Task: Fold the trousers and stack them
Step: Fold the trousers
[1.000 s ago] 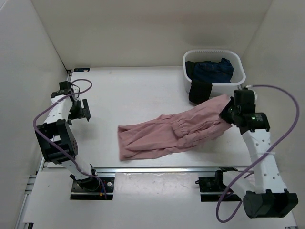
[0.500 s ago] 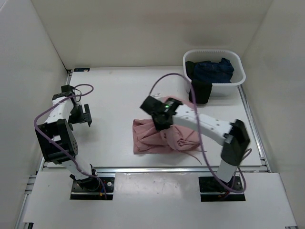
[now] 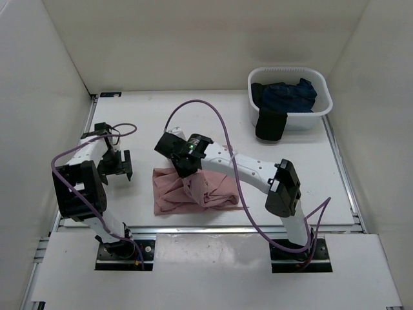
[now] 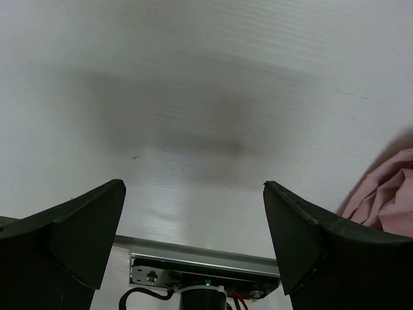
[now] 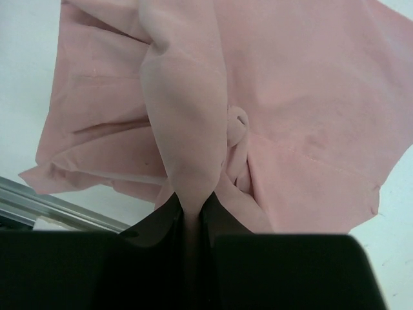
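The dusty-pink trousers (image 3: 193,192) lie bunched and doubled over near the table's front, left of centre. My right gripper (image 3: 182,163) reaches far across to the left and is shut on a fold of the trousers (image 5: 187,129), holding it above the rest of the cloth. My left gripper (image 3: 118,165) is open and empty, hovering low over bare table just left of the trousers. A pink edge of the trousers (image 4: 387,194) shows at the right of the left wrist view.
A white basket (image 3: 322,111) at the back right holds a dark navy garment (image 3: 287,95), with a black cloth piece (image 3: 270,124) hanging over its front wall. A metal rail (image 3: 213,229) runs along the table's front edge. White walls close in both sides.
My right gripper has swung from the right side far to the left, dragging the trousers' end over themselves, so the long spread cloth is now a doubled bundle. The left gripper edged right.
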